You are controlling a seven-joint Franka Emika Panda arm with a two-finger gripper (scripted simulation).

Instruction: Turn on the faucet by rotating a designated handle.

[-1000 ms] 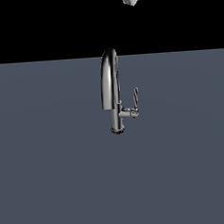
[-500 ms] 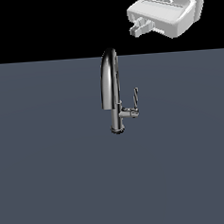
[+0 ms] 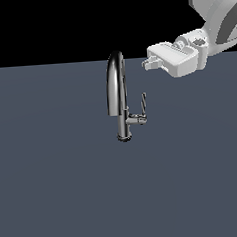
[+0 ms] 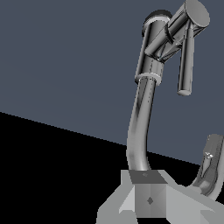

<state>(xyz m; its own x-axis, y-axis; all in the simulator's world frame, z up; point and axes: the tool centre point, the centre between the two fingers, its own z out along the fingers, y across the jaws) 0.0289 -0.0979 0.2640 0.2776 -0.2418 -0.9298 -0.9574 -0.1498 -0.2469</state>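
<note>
The chrome faucet (image 3: 120, 98) stands upright in the middle of the exterior view, with its arched gooseneck spout, stem and small round base. The handle (image 3: 143, 102) is a thin lever pointing up from a short stub on the stem's right in the exterior view. My white gripper (image 3: 148, 64) hangs above and to the exterior view's right of the handle, level with the top of the spout and touching nothing. In the wrist view the spout (image 4: 141, 127) and handle (image 4: 186, 65) lie ahead of my gripper (image 4: 179, 179), whose fingers (image 4: 209, 164) are closed together and empty.
The faucet stands on a flat dark grey-blue surface (image 3: 60, 194). My arm's large white link (image 3: 218, 13) fills the upper corner at the exterior view's right.
My gripper has come down and moved slightly toward the exterior view's right, closer to the top of the faucet. The faucet and its handle have not moved.
</note>
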